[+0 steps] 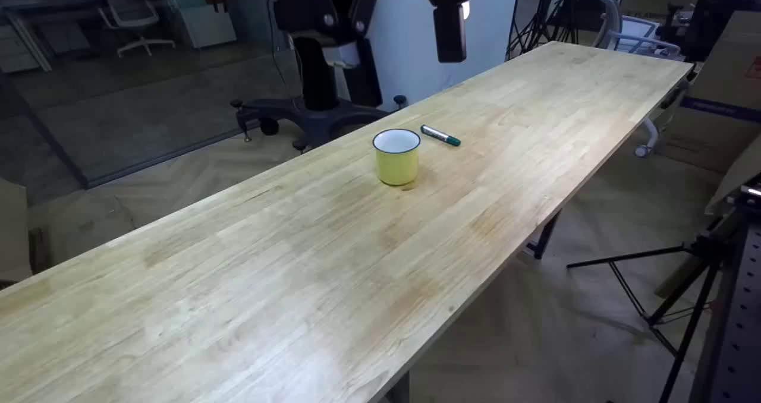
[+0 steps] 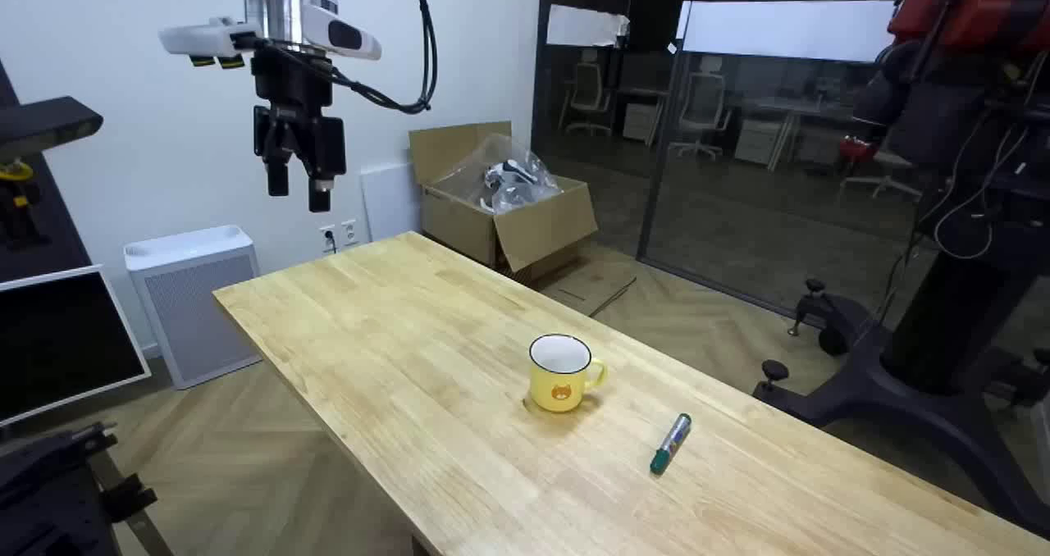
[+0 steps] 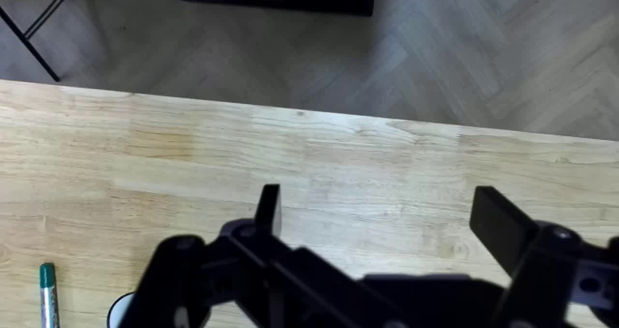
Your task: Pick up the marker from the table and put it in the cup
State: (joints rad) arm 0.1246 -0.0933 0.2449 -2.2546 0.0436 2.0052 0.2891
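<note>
At two o'clock from the round yellow cup in an exterior view, the slim silver-green marker lies on the pale wooden table, so reaching seems the step, and the black gripper, wide and empty, should next come over it, then down.

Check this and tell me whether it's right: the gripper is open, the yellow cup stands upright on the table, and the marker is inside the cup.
One thing is wrong: the marker is not inside the yellow cup; both exterior views show it lying on the table beside the cup, not touching it. The rest stands: the gripper is open and the cup upright.
</note>
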